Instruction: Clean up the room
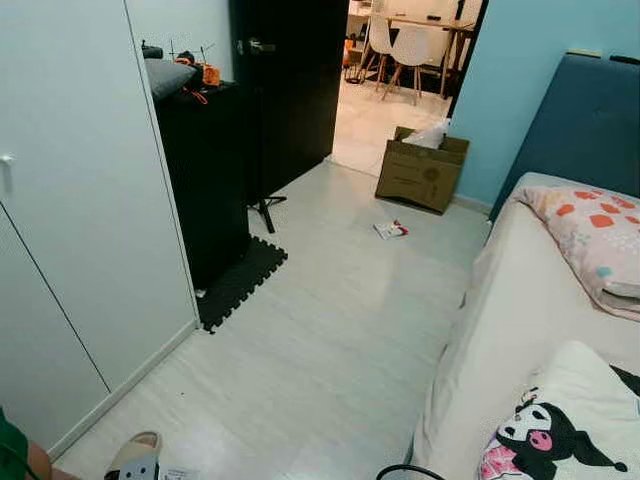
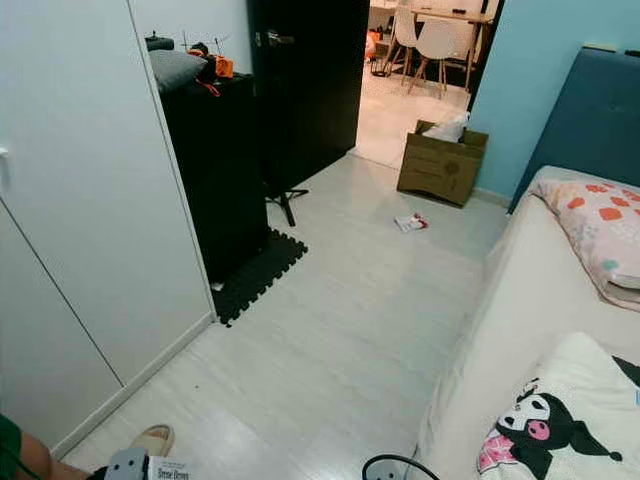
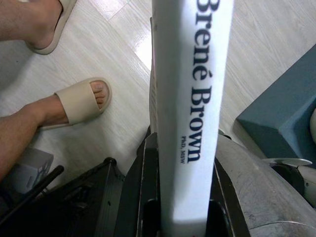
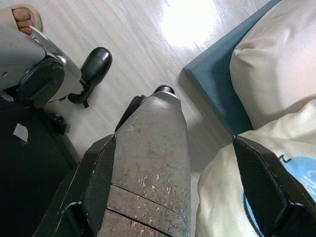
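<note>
1. The left end effector [image 3: 182, 217] is closed on a white book [image 3: 190, 98], its two black fingers [image 3: 136, 197] pressed against the covers with the spine facing the wrist camera. The book's long axis runs straight out along the fingers, away from the wrist.
2. In the head views a corner of the same book [image 2: 168, 468] peeks in at the near left edge of the scene, low and close to the robot's body.
3. The right end effector [image 4: 173, 182] hangs wide open and holds nothing; it sits low beside the bed [image 1: 520, 300], above the robot's own leg.
4. A small piece of litter [image 1: 391, 230], white with red, lies on the pale floor [image 1: 330, 340] far ahead and a little to the right, well apart from both end effectors. Its long axis cannot be made out at this distance.
5. Just beyond the litter, a cardboard box [image 1: 421, 172] with white stuffing stands by the open doorway.
6. Judged from this layout, the empty right end effector is the one free for the litter and lies on its side of the room; the robot would have to walk forward first.
7. A person's sandalled foot [image 3: 79, 101] is on the floor just beside the held book, so any swing of the left arm looks risky.
8. Readable writing: the spine reads "Brené Brown" in large dark letters, with "PhD, MSW" in small type beneath. No brand can be read on the box.
</note>
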Motion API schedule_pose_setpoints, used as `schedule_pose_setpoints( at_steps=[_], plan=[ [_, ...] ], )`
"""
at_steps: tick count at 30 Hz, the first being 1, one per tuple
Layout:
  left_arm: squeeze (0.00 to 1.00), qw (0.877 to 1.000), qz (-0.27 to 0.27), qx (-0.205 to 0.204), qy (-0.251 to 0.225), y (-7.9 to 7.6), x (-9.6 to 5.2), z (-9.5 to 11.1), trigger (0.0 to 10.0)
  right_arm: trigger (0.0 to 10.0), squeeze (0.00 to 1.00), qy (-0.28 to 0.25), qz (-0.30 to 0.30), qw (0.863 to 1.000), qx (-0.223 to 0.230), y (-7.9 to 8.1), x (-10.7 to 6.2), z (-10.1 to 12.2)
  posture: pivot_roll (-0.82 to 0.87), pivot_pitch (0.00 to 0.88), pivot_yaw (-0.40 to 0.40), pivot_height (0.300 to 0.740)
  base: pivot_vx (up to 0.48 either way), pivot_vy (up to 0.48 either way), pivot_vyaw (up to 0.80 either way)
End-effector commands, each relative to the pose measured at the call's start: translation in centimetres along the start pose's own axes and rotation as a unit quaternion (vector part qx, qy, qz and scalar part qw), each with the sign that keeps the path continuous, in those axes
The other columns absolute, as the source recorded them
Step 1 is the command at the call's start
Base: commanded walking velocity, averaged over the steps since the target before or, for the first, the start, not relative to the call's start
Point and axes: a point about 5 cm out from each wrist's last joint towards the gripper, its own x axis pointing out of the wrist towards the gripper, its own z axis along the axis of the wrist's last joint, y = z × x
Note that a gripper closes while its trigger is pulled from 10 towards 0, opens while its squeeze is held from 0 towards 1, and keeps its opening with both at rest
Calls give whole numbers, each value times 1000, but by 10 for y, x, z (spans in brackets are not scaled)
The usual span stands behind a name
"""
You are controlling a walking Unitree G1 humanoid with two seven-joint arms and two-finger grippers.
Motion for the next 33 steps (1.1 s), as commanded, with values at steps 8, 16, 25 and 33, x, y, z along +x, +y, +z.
schedule_pose_setpoints(
  at_steps=[8, 16, 25, 33],
  plan=[
    [0, 1000, -5, 4, -3, -1, 0, 1, 10000, 10000, 0, 46, 0, 999, -3, -2, -1, -16, 151, 0, -63, 740, 0, 0, 525],
    [0, 1000, -6, 2, -1, -2, 0, -2, 10000, 10000, 0, 53, 3, 999, -1, -1, -1, -23, 151, 0, -68, 740, 0, 0, 0],
    [0, 1000, -9, 2, -1, -3, 0, -3, 10000, 10000, 0, 60, -15, 998, -10, -6, -2, -25, 152, 0, -71, 740, 143, 0, 267],
    [0, 1000, -12, 1, -2, -4, 0, -2, 10000, 10000, 0, 67, -16, 998, -10, -6, -2, -28, 145, 0, -66, 740, 310, 0, 0]
  ],
)
